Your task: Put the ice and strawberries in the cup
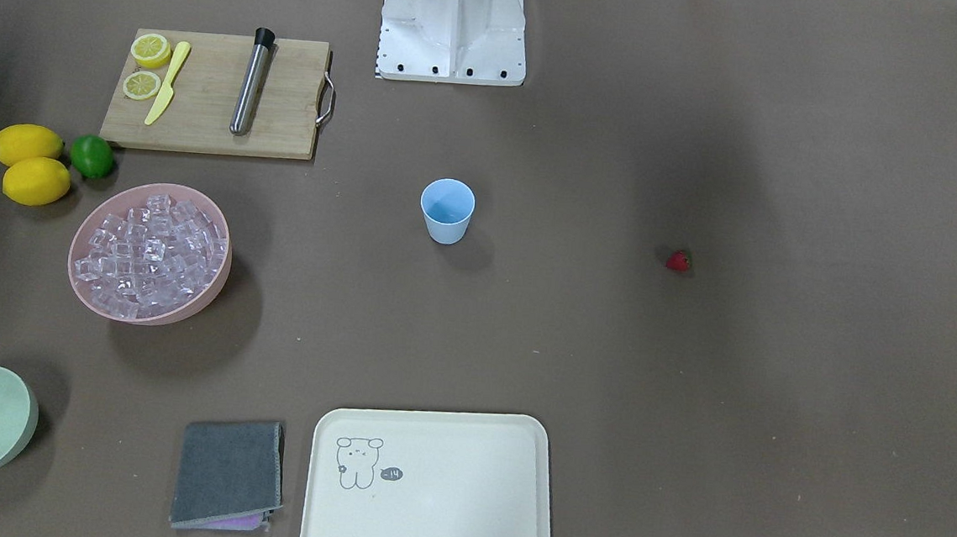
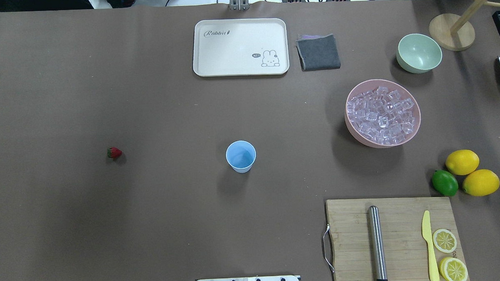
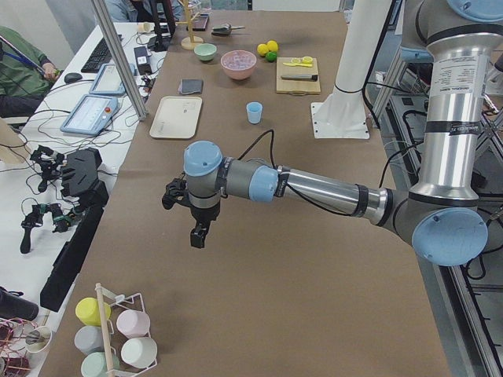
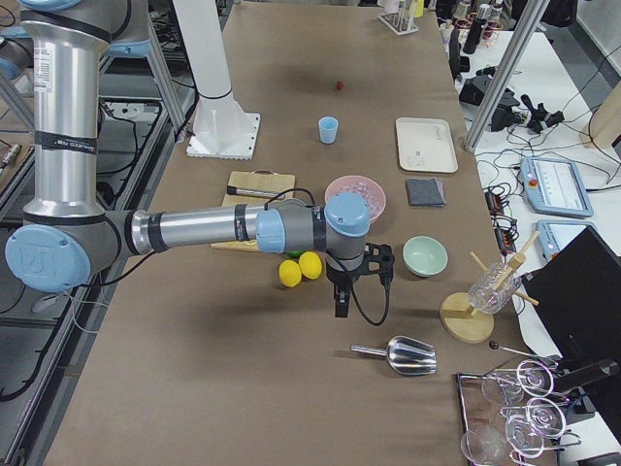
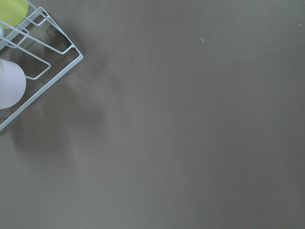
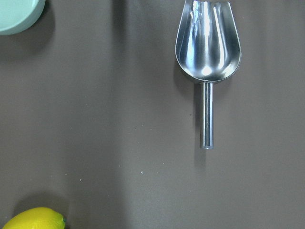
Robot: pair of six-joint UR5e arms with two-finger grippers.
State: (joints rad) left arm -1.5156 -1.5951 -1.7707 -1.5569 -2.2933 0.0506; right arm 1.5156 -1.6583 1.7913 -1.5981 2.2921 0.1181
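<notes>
Pinch the light, likely slick strawberry (image 2: 114, 152) at centre-left across its belly; both left gripper (image 3: 198, 240) and right gripper (image 4: 341, 309) are spread.

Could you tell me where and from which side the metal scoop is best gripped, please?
Grip the metal scoop by its thin straight handle, coming straight down from above. It lies flat on the table with bare surface on both sides of the handle, so closing across its narrow width should probably work; the wide rounded scooping end looks too broad to pinch.
</notes>
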